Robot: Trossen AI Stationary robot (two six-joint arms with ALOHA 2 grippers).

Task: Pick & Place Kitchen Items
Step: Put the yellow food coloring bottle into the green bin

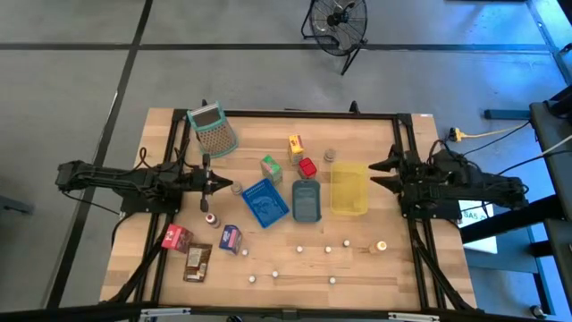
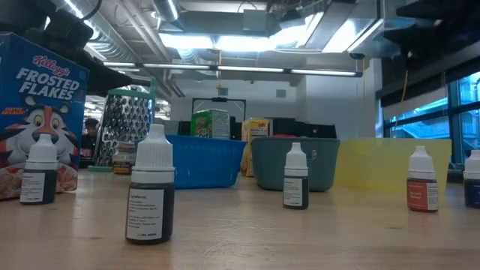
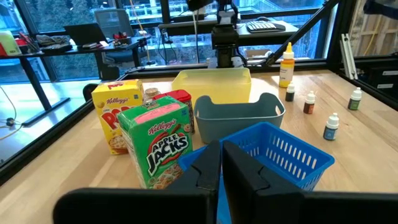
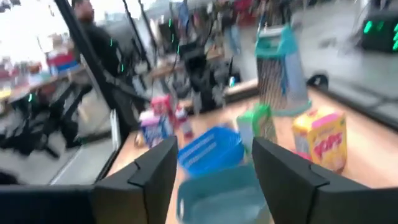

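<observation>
Green Apple Jacks box (image 3: 158, 144) sits just beyond the pressed-together left hand (image 3: 221, 163).

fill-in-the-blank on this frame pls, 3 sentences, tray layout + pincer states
1. Between the blue basket and the yellow tray sits the ____ bin.
2. The right pincer is empty, its fingers ____.
3. The left pincer is ____, holding nothing.

Missing words: teal; open; shut
</observation>
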